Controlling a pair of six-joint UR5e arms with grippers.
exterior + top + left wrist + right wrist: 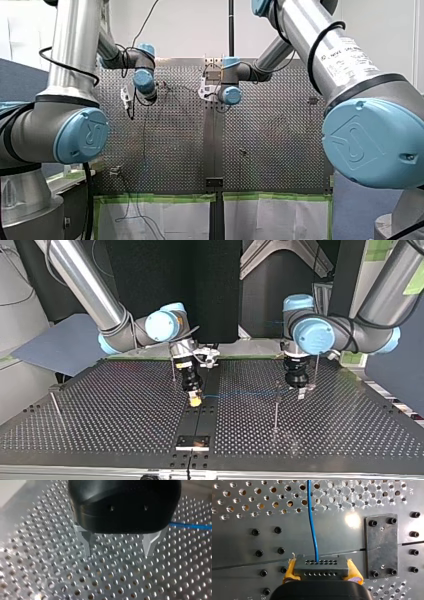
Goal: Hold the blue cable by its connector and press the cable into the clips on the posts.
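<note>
Right fingers [290, 570] around half-hidden connector [321, 567]

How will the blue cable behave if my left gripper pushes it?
Probably floppy: the blue cable is thin and curves gently leaving the connector. Likely light, giving easily. My right gripper clamps the connector, so that end should hold.

The dark block connector [321, 566] is sitting in my right gripper [195, 400] above the perforated metal table [125, 410]; the thin blue cable [240, 394] is running from it across the slim metal post [275, 410] toward my left gripper [301, 392].
</note>
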